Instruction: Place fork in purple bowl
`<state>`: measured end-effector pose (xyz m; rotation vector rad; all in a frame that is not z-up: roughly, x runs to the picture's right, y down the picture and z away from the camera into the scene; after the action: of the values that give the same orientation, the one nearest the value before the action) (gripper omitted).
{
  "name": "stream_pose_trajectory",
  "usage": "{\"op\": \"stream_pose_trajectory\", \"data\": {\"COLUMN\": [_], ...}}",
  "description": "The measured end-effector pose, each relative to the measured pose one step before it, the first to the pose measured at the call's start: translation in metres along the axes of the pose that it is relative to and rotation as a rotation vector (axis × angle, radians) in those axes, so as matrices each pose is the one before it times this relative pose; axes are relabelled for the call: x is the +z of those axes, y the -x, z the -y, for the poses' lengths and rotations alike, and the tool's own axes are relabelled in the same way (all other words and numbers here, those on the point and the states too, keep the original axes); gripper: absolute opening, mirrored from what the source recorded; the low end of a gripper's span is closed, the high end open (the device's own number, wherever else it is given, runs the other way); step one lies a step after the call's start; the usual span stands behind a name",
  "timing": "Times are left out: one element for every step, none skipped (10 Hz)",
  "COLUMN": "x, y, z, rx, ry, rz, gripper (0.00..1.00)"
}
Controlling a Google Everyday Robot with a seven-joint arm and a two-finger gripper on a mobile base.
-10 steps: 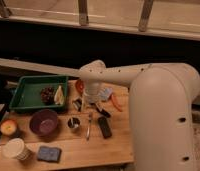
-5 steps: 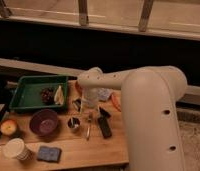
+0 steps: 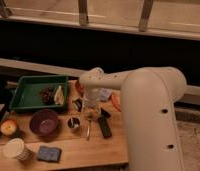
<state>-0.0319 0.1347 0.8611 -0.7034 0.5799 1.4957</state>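
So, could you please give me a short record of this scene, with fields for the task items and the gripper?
fork: lying flat on the wooden table, between the small metal cup and the black bar
purple bowl: left of the cup, no fork in it
gripper: low over the table, just behind the fork's far end
green tray: back left
task state: fork not yet placed

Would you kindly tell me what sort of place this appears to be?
Likely an indoor test station staged as a kitchen table: a wooden table holds a purple bowl, a fork and a green tray, with a railing behind. The gripper hangs over the table just beyond the fork.
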Motion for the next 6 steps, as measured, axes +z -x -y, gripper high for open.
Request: {"op": "stream_pose_trajectory", "data": {"x": [0.00222,0.00396,0.00391,0.00237,0.00479,0.00205], "y": [0.00311,0.00179,0.00159,0.00174,0.00177,0.00096], "z": [-0.00155,-0.00018,0.00016,-0.00003,0.00047,-0.00027], "rx": [-0.00357,-0.00244,-0.00169,0.00093,0.00172,0.00057], "ry": [-0.00418,-0.00616,-0.00377,0.00112,0.00099,0.00052], "rz": [0.00225,-0.00405,-0.00661,-0.00599,-0.00842,-0.00386], "gripper": [0.66,0.66,0.66,0.66,0.66,0.66]}}
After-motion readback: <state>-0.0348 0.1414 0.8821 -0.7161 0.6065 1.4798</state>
